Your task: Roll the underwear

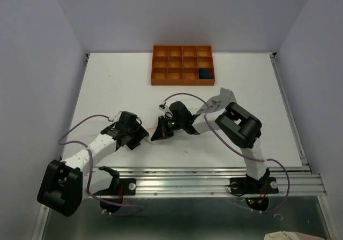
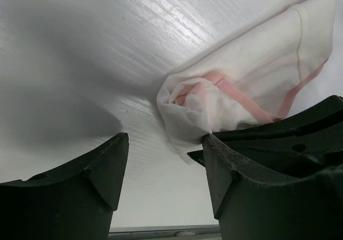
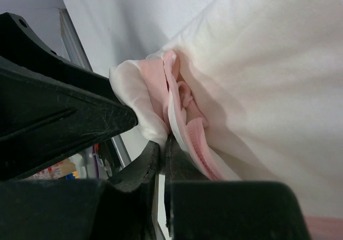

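The pale pink-white underwear (image 2: 241, 90) lies on the white table, its near end bunched into a loose roll with pink trim showing. In the right wrist view the same underwear (image 3: 257, 63) fills the right side. My right gripper (image 3: 163, 143) is shut, pinching the rolled end's edge at its tips. My left gripper (image 2: 163, 143) stands open just beside the roll, its right finger touching the cloth and bare table between its jaws. In the top view the left gripper (image 1: 140, 135) and right gripper (image 1: 161, 130) sit close together near the table's front.
An orange compartment tray (image 1: 182, 65) stands at the back centre, with navy blue underwear (image 1: 204, 74) in its near right compartment. Grey underwear (image 1: 221, 97) lies behind the right arm. The table's metal front rail (image 1: 203, 171) runs in front of both grippers.
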{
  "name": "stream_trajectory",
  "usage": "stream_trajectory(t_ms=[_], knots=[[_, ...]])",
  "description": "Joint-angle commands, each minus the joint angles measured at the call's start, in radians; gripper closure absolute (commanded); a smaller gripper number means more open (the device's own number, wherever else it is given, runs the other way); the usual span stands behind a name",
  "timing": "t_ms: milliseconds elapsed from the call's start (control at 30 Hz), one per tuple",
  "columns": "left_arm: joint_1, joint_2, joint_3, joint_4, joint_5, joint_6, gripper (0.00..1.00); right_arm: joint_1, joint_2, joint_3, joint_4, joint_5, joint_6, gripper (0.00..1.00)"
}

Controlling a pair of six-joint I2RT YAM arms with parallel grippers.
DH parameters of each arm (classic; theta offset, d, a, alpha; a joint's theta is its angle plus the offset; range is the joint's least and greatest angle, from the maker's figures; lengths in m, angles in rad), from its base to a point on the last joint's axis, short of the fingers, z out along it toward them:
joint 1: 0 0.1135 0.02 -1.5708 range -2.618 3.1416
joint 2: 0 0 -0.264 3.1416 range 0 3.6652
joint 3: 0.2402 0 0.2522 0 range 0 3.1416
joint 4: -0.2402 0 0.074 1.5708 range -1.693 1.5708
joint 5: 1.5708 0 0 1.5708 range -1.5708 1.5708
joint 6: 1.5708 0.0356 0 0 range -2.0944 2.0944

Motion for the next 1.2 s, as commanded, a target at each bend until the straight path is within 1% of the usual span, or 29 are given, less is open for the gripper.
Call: stream_trajectory(t_ms=[0,133,367,567,633,700,733,767,800,833,867,900,967,1000,1100,1167], knots=[[0.014,0.012,-0.006,0.046,-0.028,0.01,0.33,-0.03,0.073,-0.017,-0.176,0.068,-0.032,0.99],[0.017,0.007,-0.042,0.112,-0.009,0.009,0.35,-0.039,0.082,-0.017,-0.178,0.063,-0.031,0.99],[0.021,0.047,-0.007,0.095,-0.047,0.022,0.42,-0.039,0.087,-0.008,-0.179,0.044,-0.049,0.99],[0.023,0.127,0.03,0.11,-0.043,0.056,0.54,-0.039,0.068,-0.008,-0.179,0.039,-0.076,0.99],[0.023,0.157,0.041,0.107,-0.044,0.064,0.59,-0.039,0.056,-0.008,-0.179,0.04,-0.087,0.97],[0.026,0.182,0.052,0.112,-0.044,0.073,0.67,-0.039,0.039,-0.013,-0.178,0.04,-0.118,0.91],[0.026,0.189,0.055,0.113,-0.044,0.075,0.73,-0.039,0.033,-0.01,-0.178,0.034,-0.159,0.89],[0.026,0.205,0.062,0.109,-0.047,0.078,0.92,-0.039,0.026,-0.011,-0.178,0.028,-0.176,0.81],[0.026,0.212,0.069,0.103,-0.053,0.078,1.0,-0.039,0.015,-0.013,-0.173,0.018,-0.204,0.74],[0.026,0.22,0.076,0.087,-0.061,0.076,1.0,-0.039,0.003,-0.014,-0.17,0.01,-0.234,0.65],[0.026,0.229,0.095,0.066,-0.069,0.082,1.0,-0.039,-0.034,-0.016,-0.17,0.011,-0.288,0.6],[0.026,0.243,0.104,0.05,-0.069,0.084,1.0,-0.027,-0.054,-0.024,-0.156,0.011,-0.325,0.51],[0.026,0.257,0.134,-0.008,-0.063,0.095,1.0,0.007,-0.126,-0.051,-0.144,0.051,-0.395,0.43],[0.026,0.262,0.142,-0.029,-0.06,0.096,1.0,0.018,-0.149,-0.069,-0.089,0.053,-0.411,0.42],[0.024,0.269,0.176,-0.104,-0.049,0.107,1.0,0.047,-0.223,-0.12,0.001,0.091,-0.429,0.39],[0.026,0.278,0.213,-0.173,-0.04,0.108,1.0,0.047,-0.241,-0.125,-0.001,0.167,-0.449,0.37]])
